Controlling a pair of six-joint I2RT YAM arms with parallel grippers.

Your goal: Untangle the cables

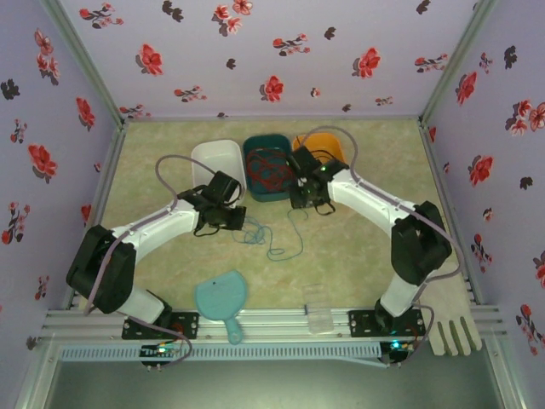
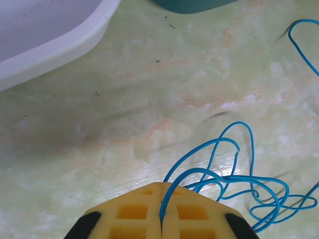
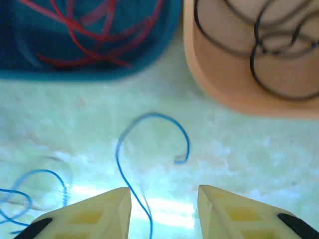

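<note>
Our left gripper (image 2: pixel 162 199) pinches the blue cable (image 2: pixel 234 184); the right gripper (image 3: pixel 163 194) gapes empty. We should lift high, clearing the white tub (image 2: pixel 60 45) far left.

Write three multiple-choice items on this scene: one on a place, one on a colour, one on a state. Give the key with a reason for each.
1. The thin red cable lies
A. in the orange plastic tub
B. in the rectangular teal plastic tub
C. on the marbled green tabletop

2. The cable coiled in the orange tub is
A. black
B. red
C. blue

3. The left gripper is
A. open above the tabletop
B. shut on the thin blue cable
C. shut on the red cable

Key:
1 B: red loops show inside the teal tub's walls.
2 A: the black cable curls inside the orange tub.
3 B: its jaws are pressed together, and the blue cable runs out from between them.
</note>
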